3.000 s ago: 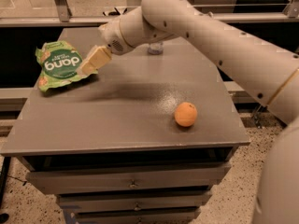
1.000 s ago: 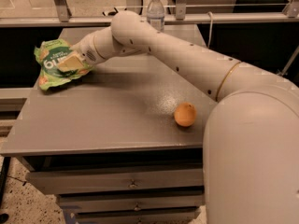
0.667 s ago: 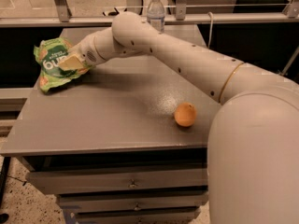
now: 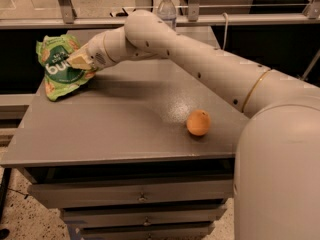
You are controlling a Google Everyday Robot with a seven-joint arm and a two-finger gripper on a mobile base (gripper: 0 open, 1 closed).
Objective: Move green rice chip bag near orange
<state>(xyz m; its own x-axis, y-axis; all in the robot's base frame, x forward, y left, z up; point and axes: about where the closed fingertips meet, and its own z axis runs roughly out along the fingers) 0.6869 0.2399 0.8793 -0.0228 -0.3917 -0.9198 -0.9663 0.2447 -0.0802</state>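
The gripper [image 4: 80, 63] is sitting at the upper left of the frame, over the far left corner of the grey cabinet top [image 4: 125, 124]. Its tan fingers [image 4: 79, 60] are pinching the right edge of the green rice chip bag [image 4: 56, 70], which is bunching and crinkling around them. The bag is resting at that left corner, its lower end touching the surface and its printed face tilting toward the camera. The white arm [image 4: 200, 59] is stretching from the lower right of the frame diagonally across the top to reach it. The orange [image 4: 198, 122] is lying alone right of centre, near the front edge, well apart from the bag. A clear water bottle [image 4: 166, 6] is standing upright behind the arm at the top centre. Drawers [image 4: 142, 196] are showing below the front edge
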